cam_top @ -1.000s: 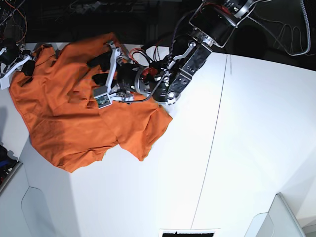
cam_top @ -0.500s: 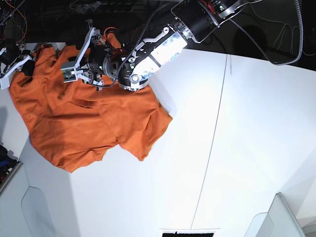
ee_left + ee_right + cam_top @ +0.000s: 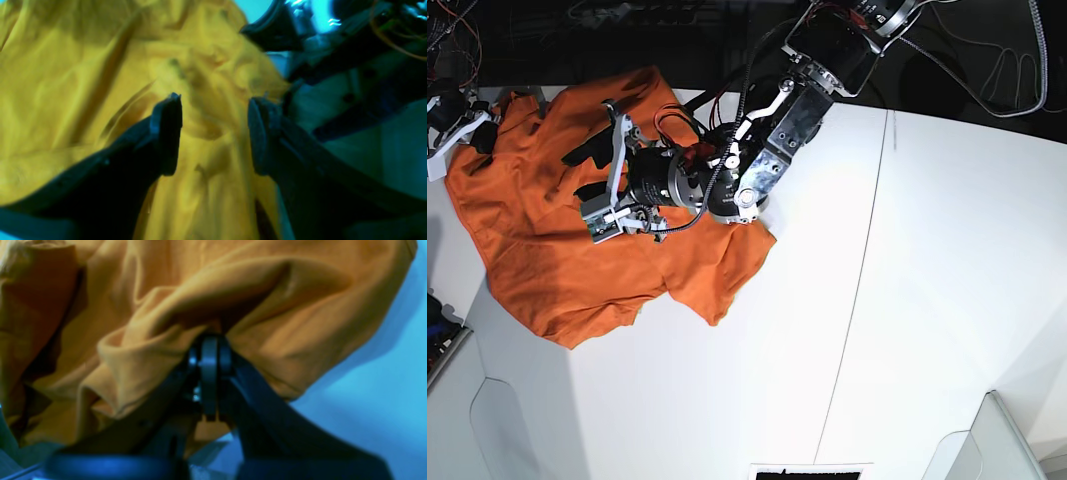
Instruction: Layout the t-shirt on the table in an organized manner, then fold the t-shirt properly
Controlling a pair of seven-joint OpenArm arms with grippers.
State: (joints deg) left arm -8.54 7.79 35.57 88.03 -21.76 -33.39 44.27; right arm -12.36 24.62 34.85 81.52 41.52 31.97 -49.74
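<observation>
The orange t-shirt (image 3: 557,250) lies crumpled on the left part of the white table (image 3: 947,260). My left gripper (image 3: 587,172) hovers over the shirt's upper middle, open, with wrinkled cloth (image 3: 213,60) below and between its fingers (image 3: 166,133), nothing pinched. In the left wrist view the left gripper (image 3: 213,133) points mostly sideways over the fabric. My right gripper (image 3: 475,135) is at the shirt's far left corner. The right wrist view shows the right gripper (image 3: 209,346) shut on a bunched fold of the shirt (image 3: 233,290). The neck label is hidden.
A thin dark seam (image 3: 867,260) crosses the table right of the shirt. Cables and dark gear (image 3: 627,15) line the rear edge. A grey bin corner (image 3: 992,440) sits at the bottom right. The table's left edge (image 3: 467,300) runs close to the shirt.
The left arm swung left and back across the shirt, then came forward to its upper middle, jaws open throughout. The right gripper has kept its hold at the left corner.
</observation>
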